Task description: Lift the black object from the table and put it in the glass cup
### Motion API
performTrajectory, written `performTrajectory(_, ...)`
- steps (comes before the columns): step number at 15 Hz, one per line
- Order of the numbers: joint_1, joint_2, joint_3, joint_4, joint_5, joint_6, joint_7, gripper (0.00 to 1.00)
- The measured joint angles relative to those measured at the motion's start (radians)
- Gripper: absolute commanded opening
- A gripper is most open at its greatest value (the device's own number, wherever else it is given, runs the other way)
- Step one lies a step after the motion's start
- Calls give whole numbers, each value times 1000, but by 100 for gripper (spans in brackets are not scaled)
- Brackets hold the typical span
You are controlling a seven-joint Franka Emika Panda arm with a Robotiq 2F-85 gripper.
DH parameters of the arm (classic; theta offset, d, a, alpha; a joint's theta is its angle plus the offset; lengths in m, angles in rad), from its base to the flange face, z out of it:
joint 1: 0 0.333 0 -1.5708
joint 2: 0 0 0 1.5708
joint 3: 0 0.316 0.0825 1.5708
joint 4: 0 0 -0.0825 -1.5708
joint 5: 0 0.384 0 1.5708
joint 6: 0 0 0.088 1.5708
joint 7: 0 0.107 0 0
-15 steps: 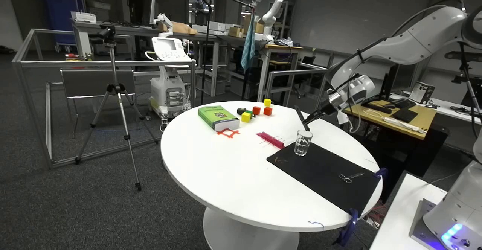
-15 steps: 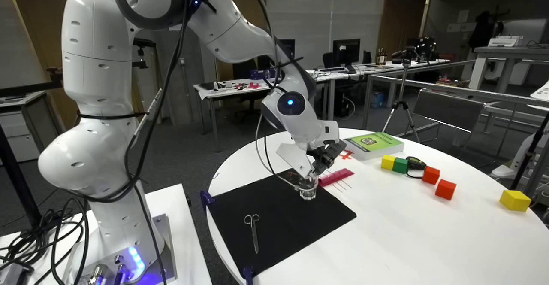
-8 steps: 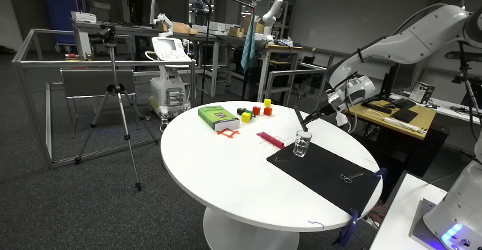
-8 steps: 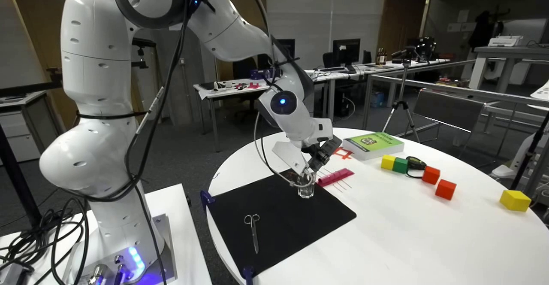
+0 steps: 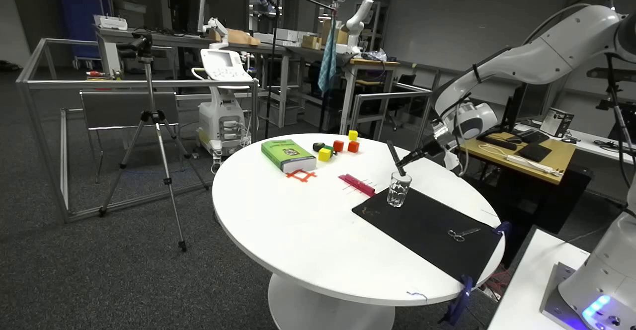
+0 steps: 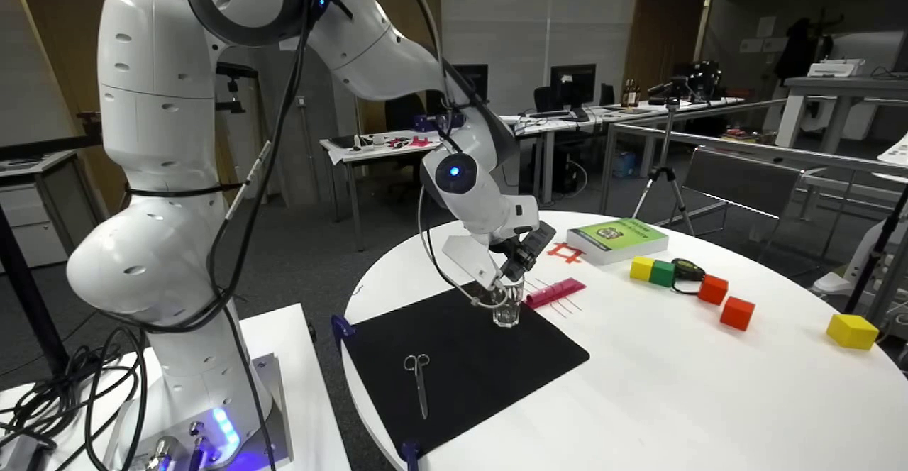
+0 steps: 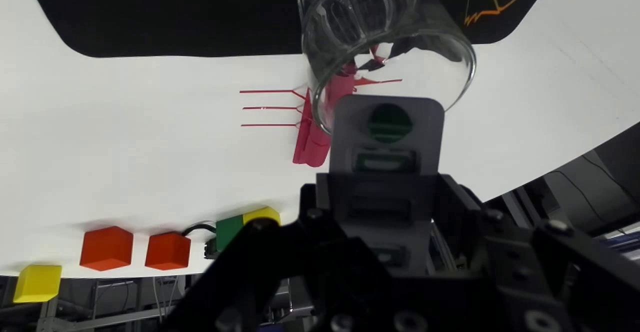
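A glass (image 5: 399,191) blocks my way down, a magenta strip (image 5: 358,185) beside it. In an exterior view, I've room along the table's (image 5: 278,235) near-left edge.

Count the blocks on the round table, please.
5, left to right in an exterior view: yellow block, green block beside it, red block, another red block, and another yellow block standing apart.

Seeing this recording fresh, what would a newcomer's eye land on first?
Probably the white robot arm arching over the round table, its gripper holding a tilted black object at the rim of the glass cup, which stands on the black mat. Next, the green book and red blocks on that table, farther from the robot.
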Motion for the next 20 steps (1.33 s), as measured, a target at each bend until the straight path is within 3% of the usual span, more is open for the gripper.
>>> performTrajectory(7,11,1,0,-12,51,-1,-66,30)
performTrajectory(15,7,5,-29,-12,228,-57,-297,30)
performTrajectory(16,7,7,-35,-12,246,-63,-326,66)
performTrajectory(17,7,8,-40,-12,259,-66,-350,82)
performTrajectory(20,7,11,-49,-12,280,-67,-411,100)
